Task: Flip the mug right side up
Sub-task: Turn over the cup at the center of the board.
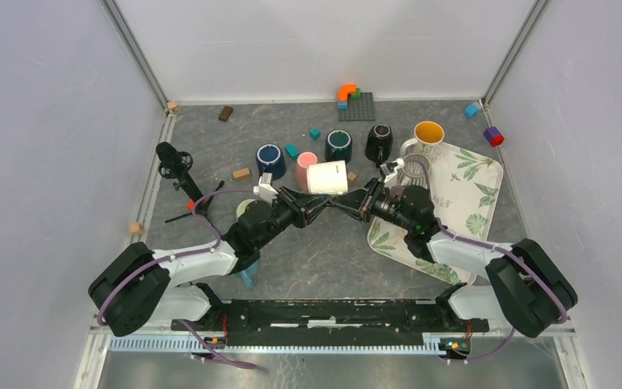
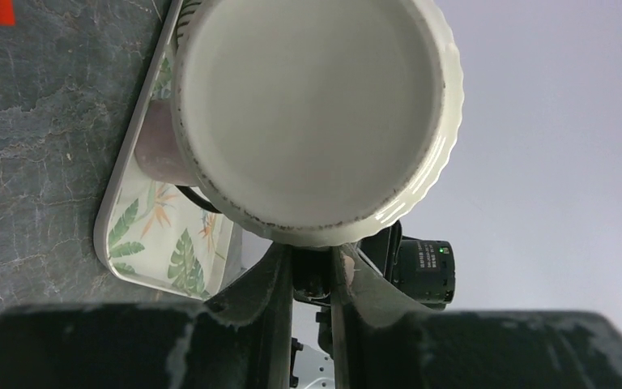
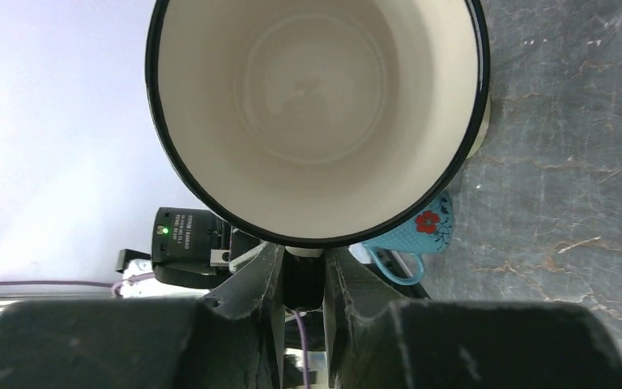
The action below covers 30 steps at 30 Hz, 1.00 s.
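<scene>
Left gripper [image 1: 308, 194] pinches the white mug [image 1: 328, 177] at its base edge; the right gripper [image 1: 351, 198] is narrowed onto its rim. The mug hangs sideways above the table [image 1: 316, 259], so it looks half-turned. Uprighting and setting it down are not yet done.

Bright, even, diffuse light fills all three views. Shadows under the arms on the tabletop [image 1: 324, 259] are faint and soft-edged. The top view is sharp, its frame posts [image 1: 138, 53] slanting outward towards the edges. In the wrist views the mug [image 2: 316, 113] is fairly crisp, with only a mild sheen. The left tool [image 2: 312, 263] and right tool [image 3: 302, 263] are dark and blurred close up.
</scene>
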### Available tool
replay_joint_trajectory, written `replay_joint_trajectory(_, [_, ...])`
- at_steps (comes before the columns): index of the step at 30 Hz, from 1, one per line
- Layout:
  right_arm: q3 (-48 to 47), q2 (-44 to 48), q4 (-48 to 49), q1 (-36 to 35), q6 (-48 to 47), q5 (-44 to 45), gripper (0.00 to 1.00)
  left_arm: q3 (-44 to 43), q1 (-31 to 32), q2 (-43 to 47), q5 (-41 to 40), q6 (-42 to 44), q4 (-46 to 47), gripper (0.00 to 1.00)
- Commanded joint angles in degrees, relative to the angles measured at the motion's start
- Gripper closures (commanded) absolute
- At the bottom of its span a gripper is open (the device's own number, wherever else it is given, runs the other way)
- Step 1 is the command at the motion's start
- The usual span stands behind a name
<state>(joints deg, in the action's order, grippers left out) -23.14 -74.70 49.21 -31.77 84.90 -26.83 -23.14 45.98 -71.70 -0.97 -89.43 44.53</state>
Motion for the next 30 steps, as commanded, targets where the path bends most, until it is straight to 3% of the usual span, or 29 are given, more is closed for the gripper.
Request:
replay_joint_trajectory(1, [-5.2,4.4,-6.4,0.1,-12.3,4.0,1.00,-1.9,1.2,2.6,3.9,2.8,2.4,0.88])
replay_joint_trajectory(12, [-13.1,12.0,-27.2,0.1,-30.8,13.2,1.00,-4.5,1.2,7.6,3.4,11.3,-13.9,0.40])
replay_joint_trajectory(21, [-20.9,13.9,-40.7,0.1,-43.1,21.5,1.00,-12.6,1.1,12.3,3.2,23.0,-33.3,0.15])
replay_joint_trajectory(27, [-27.0,13.5,-51.0,0.2,-51.2,29.3,1.00,-23.3,0.4,9.9,6.3,32.6,-48.1,0.01])
replay_joint_trajectory(30, [-28.8,13.4,-54.0,1.2,-53.2,31.3,1.00,-27.9,-0.4,8.2,8.8,37.5,-53.5,0.00])
